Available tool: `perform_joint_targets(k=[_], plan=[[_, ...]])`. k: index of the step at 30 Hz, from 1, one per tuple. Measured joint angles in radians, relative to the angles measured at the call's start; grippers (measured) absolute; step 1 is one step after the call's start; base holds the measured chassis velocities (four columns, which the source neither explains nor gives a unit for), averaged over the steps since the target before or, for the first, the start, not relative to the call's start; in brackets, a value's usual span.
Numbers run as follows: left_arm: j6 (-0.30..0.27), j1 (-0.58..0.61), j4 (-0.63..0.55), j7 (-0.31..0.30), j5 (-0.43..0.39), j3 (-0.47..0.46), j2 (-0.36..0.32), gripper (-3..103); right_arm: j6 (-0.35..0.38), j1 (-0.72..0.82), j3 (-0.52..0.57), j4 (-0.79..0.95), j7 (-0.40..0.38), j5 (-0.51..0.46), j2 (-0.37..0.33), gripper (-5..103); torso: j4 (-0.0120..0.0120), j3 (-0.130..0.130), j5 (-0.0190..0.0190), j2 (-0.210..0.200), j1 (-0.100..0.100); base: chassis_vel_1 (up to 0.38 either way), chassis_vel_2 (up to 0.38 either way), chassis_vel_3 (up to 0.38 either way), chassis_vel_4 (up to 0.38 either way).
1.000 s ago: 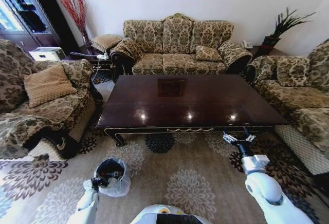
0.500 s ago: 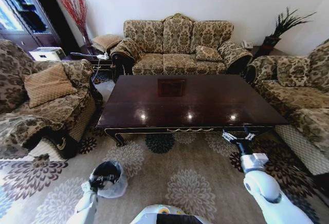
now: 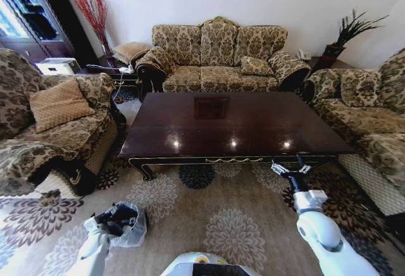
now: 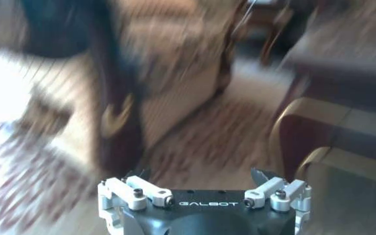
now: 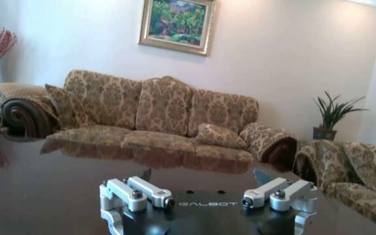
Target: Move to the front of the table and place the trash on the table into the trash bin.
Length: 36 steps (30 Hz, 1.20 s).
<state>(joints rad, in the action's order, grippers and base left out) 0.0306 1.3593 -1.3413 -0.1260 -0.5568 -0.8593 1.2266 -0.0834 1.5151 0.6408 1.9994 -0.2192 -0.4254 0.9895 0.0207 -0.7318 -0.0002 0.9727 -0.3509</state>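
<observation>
I'm finishing at the trash bin (image 3: 125,223), judging by the bare table (image 3: 234,124).
Left gripper (image 3: 104,222) is hanging spread and empty beside it; right gripper (image 3: 286,168), also spread, is waiting at the table's edge.

The table (image 3: 234,124) is seen from high above in the head view, sofa (image 3: 218,54) beyond. Low over its top, that sofa (image 5: 155,117) is faced by the right wrist view; carpet close by is faced by the left wrist view.

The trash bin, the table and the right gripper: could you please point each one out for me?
trash bin (image 3: 130,225): head view, on the white bag over its rim.
table (image 3: 253,124): head view, on the bare glossy top.
right gripper (image 3: 286,168): head view, midway between its open fingertips.
</observation>
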Motion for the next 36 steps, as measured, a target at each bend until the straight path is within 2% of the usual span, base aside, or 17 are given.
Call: perform_joint_targets(k=[1,2,4,5,6,7,9,10,11,12,13,16,19,25,36], plan=[[-0.032,0.037,-0.125,-0.004,-0.003,-0.009,0.006,100,0.013,0.011,0.011,0.015,0.009,-0.002,0.004,100,0.0,0.0,0.0003,0.0,0.0,0.0,0.0,0.0,0.0],[-0.032,0.037,-0.125,-0.004,-0.003,-0.009,0.006,100,0.013,0.011,0.011,0.015,0.009,-0.002,0.004,100,0.0,0.0,0.0003,0.0,0.0,0.0,0.0,0.0,0.0],[-0.121,0.116,-0.434,-0.013,0.028,-0.009,0.031,100,0.102,0.063,0.043,0.095,0.031,-0.005,0.022,100,0.0,0.0,0.0003,0.0,0.0,0.0,0.0,0.0,0.0],[-0.121,0.116,-0.434,-0.013,0.028,-0.009,0.031,100,0.102,0.063,0.043,0.095,0.031,-0.005,0.022,100,0.0,0.0,0.0003,0.0,0.0,0.0,0.0,0.0,0.0],[-0.17,0.157,-0.578,-0.019,0.066,0.006,0.049,100,0.144,0.093,0.053,0.142,0.035,-0.005,0.033,100,0.0,0.0,0.0009,0.0,0.0,0.0,0.0,0.0,0.0],[-0.198,0.176,-0.649,-0.023,0.093,0.017,0.058,100,0.17,0.112,0.06,0.18,0.035,-0.004,0.039,100,0.0,0.0,0.0009,0.0,0.0,0.0,0.0,0.0,0.0],[-0.281,0.217,-0.862,-0.041,0.163,0.052,0.086,100,0.24,0.154,0.086,0.302,0.037,-0.007,0.054,100,-0.0001,0.0,0.0004,0.0,0.0,0.0,0.0,0.0,0.0],[-0.281,0.217,-0.862,-0.041,0.163,0.052,0.086,100,0.24,0.154,0.086,0.302,0.037,-0.007,0.054,100,-0.0001,0.0,0.0004,0.0,0.0,0.0,0.0,0.0,0.0],[-0.345,0.23,-0.991,-0.067,0.177,0.082,0.101,100,0.302,0.165,0.103,0.39,0.025,-0.025,0.063,100,0.0,0.0,0.0008,0.0,0.0,0.0,0.0,0.0,0.0],[-0.373,0.238,-1.061,-0.074,0.178,0.096,0.109,100,0.345,0.168,0.11,0.447,0.006,-0.041,0.069,100,0.0001,0.0,-0.0002,0.0,0.0,0.0,0.0,0.0,0.0],[-0.373,0.238,-1.061,-0.074,0.178,0.096,0.109,100,0.345,0.168,0.11,0.447,0.006,-0.041,0.069,100,0.0001,0.0,-0.0002,0.0,0.0,0.0,0.0,0.0,0.0],[-0.395,0.271,-1.152,-0.076,0.18,0.101,0.114,100,0.418,0.168,0.106,0.509,-0.027,-0.061,0.087,100,0.0003,0.0,0.0003,0.0,0.0,0.0,0.0,0.0,0.0],[-0.393,0.291,-1.165,-0.078,0.178,0.089,0.108,100,0.415,0.167,0.084,0.514,-0.019,-0.06,0.104,100,0.0004,0.0,0.0003,0.0,0.0,0.0,0.0,0.0,0.0],[-0.375,0.289,-1.147,-0.08,0.185,0.081,0.103,100,0.378,0.153,0.03,0.512,-0.028,0.009,0.121,100,0.0002,0.0,0.0,0.0,0.0,0.0,0.0,0.0,0.0],[-0.352,0.295,-1.147,-0.073,0.209,0.087,0.117,100,0.349,0.157,0.019,0.505,-0.049,0.036,0.122,100,0.0001,0.0,0.0,0.0,0.0,-0.005,-0.003,0.005,0.005]])
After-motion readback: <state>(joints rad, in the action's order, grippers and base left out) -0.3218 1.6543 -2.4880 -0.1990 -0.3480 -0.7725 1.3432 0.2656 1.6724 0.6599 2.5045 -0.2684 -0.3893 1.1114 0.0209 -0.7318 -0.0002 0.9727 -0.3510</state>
